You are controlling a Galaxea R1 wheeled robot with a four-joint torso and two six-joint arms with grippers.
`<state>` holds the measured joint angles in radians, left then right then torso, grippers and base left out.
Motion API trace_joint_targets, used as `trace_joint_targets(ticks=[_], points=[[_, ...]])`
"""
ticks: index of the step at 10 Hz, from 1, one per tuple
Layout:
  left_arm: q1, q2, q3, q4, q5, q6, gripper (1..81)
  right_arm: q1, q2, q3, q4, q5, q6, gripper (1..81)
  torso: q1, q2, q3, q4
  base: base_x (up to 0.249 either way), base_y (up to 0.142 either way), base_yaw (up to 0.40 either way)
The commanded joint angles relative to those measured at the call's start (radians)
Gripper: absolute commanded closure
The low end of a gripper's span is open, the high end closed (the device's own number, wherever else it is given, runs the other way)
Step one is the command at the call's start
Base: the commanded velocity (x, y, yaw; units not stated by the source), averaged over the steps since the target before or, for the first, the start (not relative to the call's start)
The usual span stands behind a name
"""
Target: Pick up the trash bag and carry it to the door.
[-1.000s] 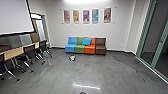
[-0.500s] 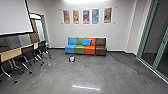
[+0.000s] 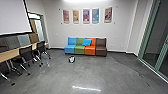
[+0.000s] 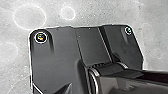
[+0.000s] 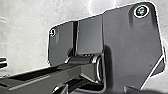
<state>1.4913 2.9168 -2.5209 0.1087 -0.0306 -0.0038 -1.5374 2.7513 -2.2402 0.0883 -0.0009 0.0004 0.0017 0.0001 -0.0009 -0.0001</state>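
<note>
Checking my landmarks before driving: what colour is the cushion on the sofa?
Bright blue; the cushion shows best in the head view.

Room between chairs (image 3: 26, 53) and glass wall (image 3: 154, 42)

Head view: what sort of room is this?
Probably an office meeting room with a lounge corner: a projection screen hangs over a long table with chairs, and a multicoloured sofa stands against the far wall.

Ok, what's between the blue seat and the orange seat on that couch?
The head view shows a green seat between them, with a bright blue cushion leaning where green meets orange.
</note>
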Motion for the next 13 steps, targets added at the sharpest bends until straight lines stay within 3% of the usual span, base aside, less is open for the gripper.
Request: trace_joint_targets(ticks=[1, 4, 13], points=[[-0.055, -0.007, 0.008, 0.003, 0.043, -0.001, 1.0, 0.055, -0.013, 0.012, 0.007, -0.059, -0.003, 1.0, 0.0, 0.0, 0.0, 0.0, 0.148, 0.0, 0.0], [-0.055, -0.007, 0.008, 0.003, 0.043, -0.002, 1.0, 0.055, -0.013, 0.008, 0.005, -0.057, -0.003, 1.0, 0.0, 0.0, 0.0, 0.0, 0.148, 0.0, 0.0], [-0.055, -0.005, 0.007, 0.003, 0.043, -0.004, 1.0, 0.062, -0.009, 0.008, 0.005, -0.067, -0.003, 1.0, 0.0, 0.0, 0.0, 0.0, 0.149, 0.076, 0.0]])
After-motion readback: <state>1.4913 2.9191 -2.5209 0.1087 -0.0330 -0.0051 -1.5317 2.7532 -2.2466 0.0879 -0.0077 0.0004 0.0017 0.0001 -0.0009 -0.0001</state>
